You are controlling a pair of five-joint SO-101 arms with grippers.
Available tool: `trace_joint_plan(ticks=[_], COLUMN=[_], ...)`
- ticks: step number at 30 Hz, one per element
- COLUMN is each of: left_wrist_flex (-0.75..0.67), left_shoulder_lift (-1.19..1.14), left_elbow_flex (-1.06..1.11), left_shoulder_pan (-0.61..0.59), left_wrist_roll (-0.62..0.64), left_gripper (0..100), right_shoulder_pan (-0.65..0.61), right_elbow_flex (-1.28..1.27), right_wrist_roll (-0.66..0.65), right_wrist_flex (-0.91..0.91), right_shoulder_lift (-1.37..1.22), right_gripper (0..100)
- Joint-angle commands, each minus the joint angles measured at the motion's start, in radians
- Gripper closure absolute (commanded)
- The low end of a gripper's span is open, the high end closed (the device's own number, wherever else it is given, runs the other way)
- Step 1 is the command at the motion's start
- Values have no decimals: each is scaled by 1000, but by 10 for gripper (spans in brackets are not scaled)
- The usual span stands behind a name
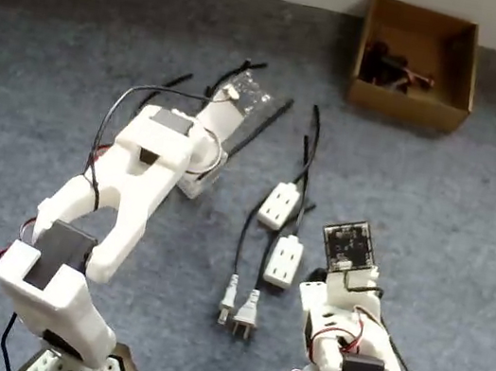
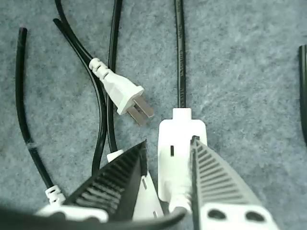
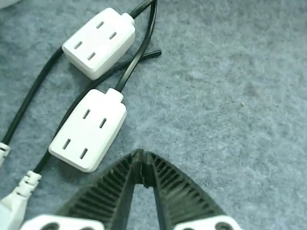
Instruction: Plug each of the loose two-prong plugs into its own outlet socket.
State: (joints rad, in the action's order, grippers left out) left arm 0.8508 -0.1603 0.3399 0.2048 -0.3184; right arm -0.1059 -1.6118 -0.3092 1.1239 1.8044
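Observation:
My left gripper is open, its black fingers either side of a white outlet socket lying on the carpet; one finger touches its edge and the other stands a little off. Just beyond lies a loose white two-prong plug on a black cord. My right gripper is shut and empty, low over the carpet beside a second white socket, with a third socket farther off. Two more white plugs lie side by side below those sockets. The left arm stretches across the left half.
Black cords snake across the grey carpet around the left gripper, and more cords run up from the sockets. A cardboard box with dark items sits at the back right. Bare carpet lies to the right.

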Motion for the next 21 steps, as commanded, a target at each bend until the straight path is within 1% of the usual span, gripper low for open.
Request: trace_joint_plan(ticks=[1, 3, 7, 11, 21], left_wrist_flex=[-5, -3, -2, 29, 34], left_shoulder_lift=[10, 10, 16, 18, 19], left_elbow_flex=[-15, -15, -8, -18, -18], left_shoulder_pan=[-2, -2, 2, 4, 21], left_wrist_roll=[15, 15, 17, 15, 15], left_gripper=[828, 825, 764, 759, 758], right_shoulder_pan=[-21, -21, -21, -22, -22], right_elbow_flex=[12, 12, 12, 12, 10], right_wrist_roll=[-15, -15, -15, -15, -17], right_wrist_flex=[-2, -2, -2, -2, -2], right_shoulder_lift=[12, 12, 12, 12, 12], right_gripper=[993, 992, 992, 992, 992])
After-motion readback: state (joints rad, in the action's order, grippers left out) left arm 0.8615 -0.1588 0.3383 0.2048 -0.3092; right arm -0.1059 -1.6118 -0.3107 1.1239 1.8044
